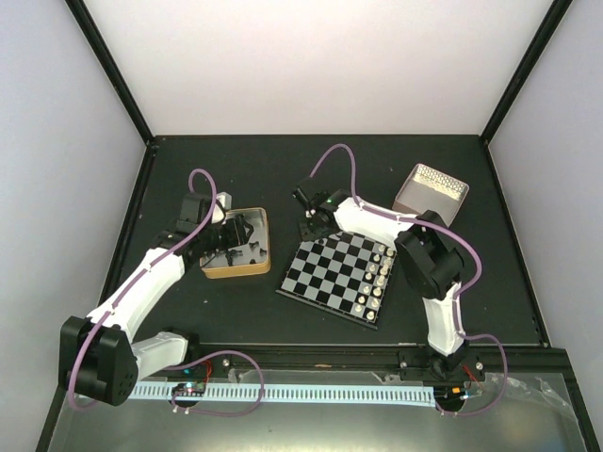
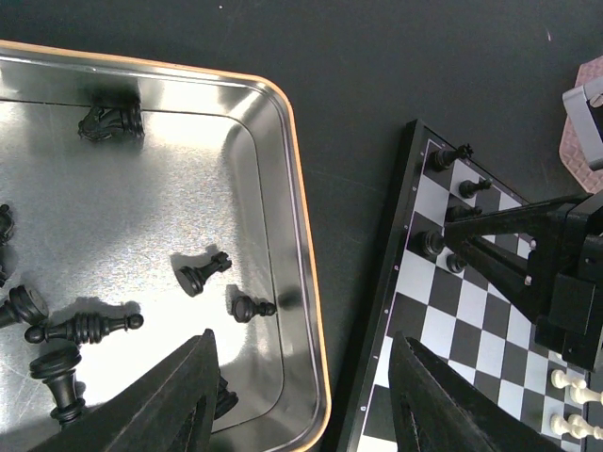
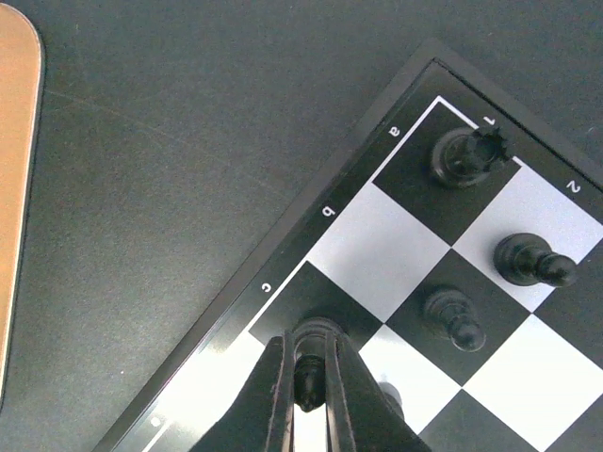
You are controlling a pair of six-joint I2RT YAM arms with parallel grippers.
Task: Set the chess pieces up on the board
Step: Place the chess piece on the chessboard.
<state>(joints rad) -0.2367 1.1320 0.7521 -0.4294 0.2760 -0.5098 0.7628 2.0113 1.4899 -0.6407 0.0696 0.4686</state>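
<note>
1. The board [image 1: 332, 275] lies a little right of the middle of the table [image 1: 188, 320], turned at an angle, so that one corner points toward the far edge.
2. A gold-rimmed tin [image 2: 300, 217] sits just left of the board, with a strip of bare table between them.
3. Most of the black pieces [image 2: 83, 328] are in the tin, lying on their sides on the shiny metal floor. One lies against the tin's far wall, and the rest are in the near half.
4. The left gripper [image 2: 301, 377] hangs over the tin's right rim with its fingers [image 2: 179, 400] spread wide. It holds nothing.
5. The right gripper [image 3: 308, 391] is at the board's far left corner. Its fingers [image 3: 273, 395] are pressed together on a single black piece [image 3: 309, 363] at the dark edge square marked c.
6. I cannot tell whether the base of that piece touches the square.
7. Four more black figures stand nearby on the board. A rook [image 3: 462, 155] is on the corner square by the letter a, and three smaller ones [image 3: 532, 262] are in the next row.
8. White pieces [image 1: 377, 273] stand in two rows along the side of the board nearest the table's right edge.
9. A small box [image 1: 429, 191] with a patterned top sits toward the far right corner of the table, apart from the board.
</note>
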